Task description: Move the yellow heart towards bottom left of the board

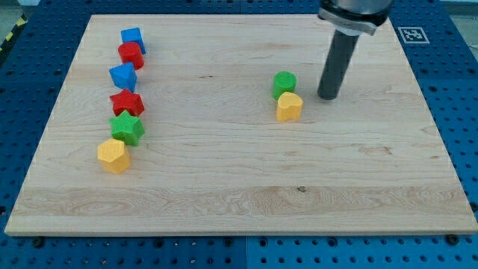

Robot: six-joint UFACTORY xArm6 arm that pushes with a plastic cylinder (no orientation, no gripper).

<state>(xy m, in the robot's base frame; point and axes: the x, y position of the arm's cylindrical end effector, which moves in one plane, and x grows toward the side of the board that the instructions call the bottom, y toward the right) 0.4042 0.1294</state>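
Note:
The yellow heart (289, 107) lies right of the board's middle, touching a green round block (284, 83) just above it. My tip (328, 97) stands on the board a little to the right of the yellow heart and the green block, apart from both. The dark rod rises from it toward the view's top.
A column of blocks runs down the view's left side: a blue block (133, 39), a red round block (131, 55), a blue block (123, 75), a red star (127, 102), a green star (127, 128), a yellow hexagon block (113, 155). The wooden board (239, 194) lies on a blue pegboard.

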